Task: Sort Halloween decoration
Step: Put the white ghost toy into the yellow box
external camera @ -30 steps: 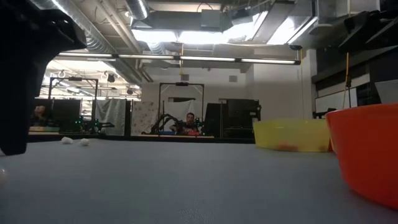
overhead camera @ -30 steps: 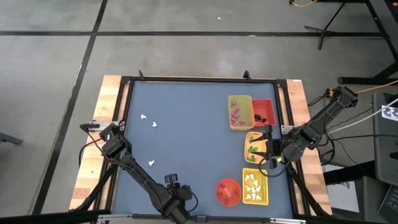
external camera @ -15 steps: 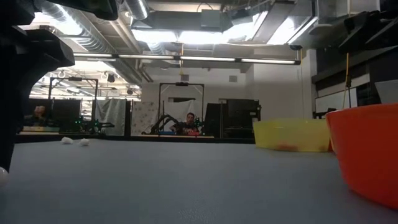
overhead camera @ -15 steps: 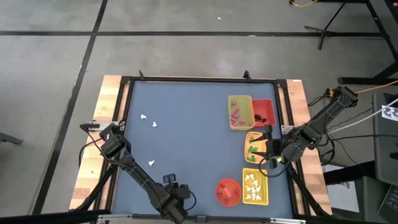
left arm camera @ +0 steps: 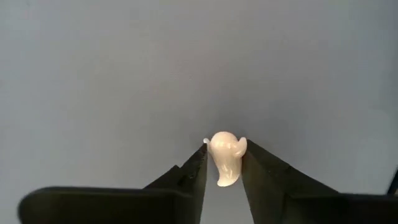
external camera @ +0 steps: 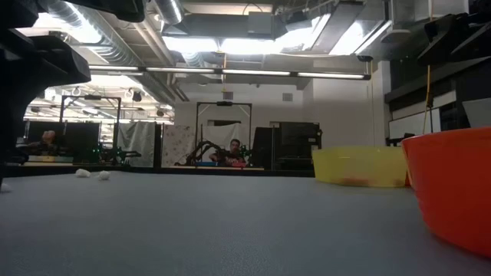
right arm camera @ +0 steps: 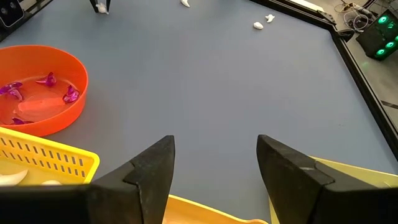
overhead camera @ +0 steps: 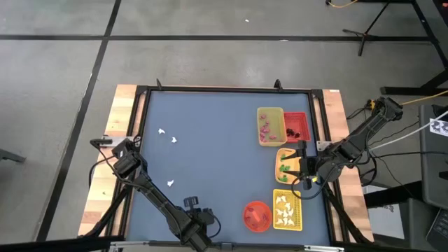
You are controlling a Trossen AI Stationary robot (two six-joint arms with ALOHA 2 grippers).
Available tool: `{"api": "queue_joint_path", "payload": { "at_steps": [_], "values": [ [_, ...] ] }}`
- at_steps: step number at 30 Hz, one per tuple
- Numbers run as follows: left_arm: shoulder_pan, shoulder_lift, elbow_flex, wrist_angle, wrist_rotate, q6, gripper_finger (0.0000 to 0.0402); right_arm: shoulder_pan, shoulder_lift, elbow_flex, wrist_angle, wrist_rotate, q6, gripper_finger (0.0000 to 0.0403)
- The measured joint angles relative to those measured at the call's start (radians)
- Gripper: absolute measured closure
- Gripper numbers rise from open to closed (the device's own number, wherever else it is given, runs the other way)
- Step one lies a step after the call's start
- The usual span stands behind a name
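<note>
In the left wrist view my left gripper [left arm camera: 224,163] is shut on a small white ghost piece [left arm camera: 224,155]. In the high view this gripper [overhead camera: 195,222] is near the table's near edge, left of the red-orange bowl [overhead camera: 257,215]. Three more white ghosts lie flat on the table's left half [overhead camera: 162,131] [overhead camera: 173,140] [overhead camera: 170,183]. My right gripper [right arm camera: 214,167] is open and touches nothing. It hovers over the orange tray [overhead camera: 287,164] that holds green bits. The bowl [right arm camera: 37,93] holds purple-pink pieces. My left gripper pinches the white ghost between its two fingertips [left arm camera: 198,163], one on each side of the rounded head [left arm camera: 225,147]. The fingers come from above, pointing down at the table. The ghost's tail points back between the fingers. Whether it rests on the table, I cannot tell.
Along the table's right side stand a yellow tray [overhead camera: 270,126] with pink pieces, a red tray [overhead camera: 295,124] with dark bits and a yellow tray [overhead camera: 287,210] with white ghosts. A black frame [overhead camera: 210,89] rims the table. People sit in the room beyond the table.
My left gripper has moved down a little and closed on the ghost. In the low view its dark bulk has drawn back toward the picture's left edge, and the white piece below it now shows higher. My right arm has kept still.
</note>
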Motion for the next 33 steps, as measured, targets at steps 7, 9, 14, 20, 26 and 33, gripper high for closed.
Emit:
{"api": "queue_joint_path", "payload": {
  "at_steps": [7,9,14,20,26,33],
  "values": [
    [0.000,0.000,-0.001,-0.001,-0.001,0.000,0.0338,0.000,0.000,0.000,0.000,0.000,0.000,0.0178],
    [0.000,0.000,-0.001,0.000,-0.001,0.000,0.0339,0.000,0.000,0.000,0.000,0.000,0.000,0.0178],
    [0.001,0.001,0.007,0.003,-0.001,0.004,0.0340,0.000,0.000,0.000,0.000,0.000,0.000,0.0178],
    [0.008,0.010,0.053,0.010,-0.022,0.006,0.0340,0.000,0.000,0.000,0.000,0.000,0.000,0.0178],
    [0.041,0.010,0.100,0.022,-0.025,0.044,0.0341,0.000,0.000,0.000,0.000,0.000,0.000,0.0178],
    [0.121,0.006,0.159,0.049,-0.072,0.200,0.0341,0.000,0.000,0.000,0.000,0.000,0.000,0.0178]
  ]
}}
